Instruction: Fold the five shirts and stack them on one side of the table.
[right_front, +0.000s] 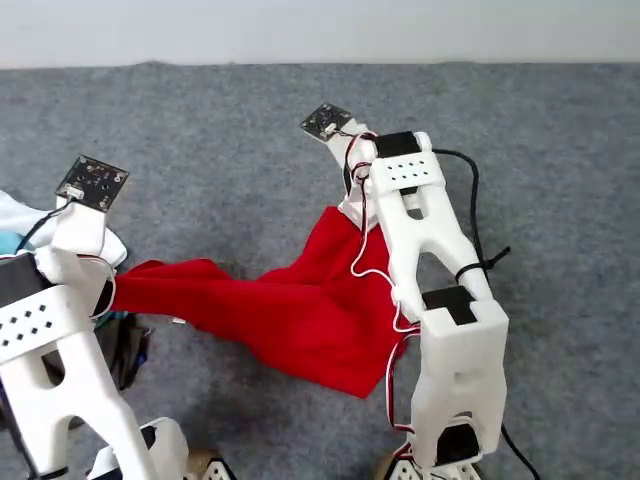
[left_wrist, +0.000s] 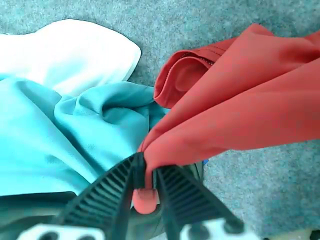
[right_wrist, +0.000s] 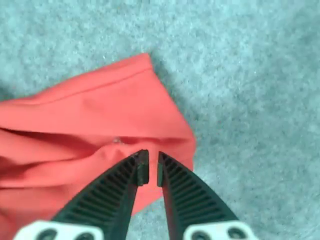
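From above, the red shirt (right_front: 300, 310) lies stretched across the table (right_front: 560, 150) between both arms. The left gripper (left_wrist: 145, 175) is clamped on its bunched edge, above a teal shirt (left_wrist: 60, 135) and a white shirt (left_wrist: 70, 50). The right gripper (right_wrist: 149, 167), nearly closed, is just above the cloth near its corner.

Red shirt (right_front: 300, 310); turquoise shirt (left_wrist: 50, 135); white shirt (left_wrist: 65, 50); grey table (right_front: 200, 150).

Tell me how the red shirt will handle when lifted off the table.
Likely floppy: the red shirt sags in soft folds and bunches where the left gripper pinches it. Probably light for its size, as the cloth looks thin at its hem. It may drag rather than slide, since the table covering looks like rough carpet.
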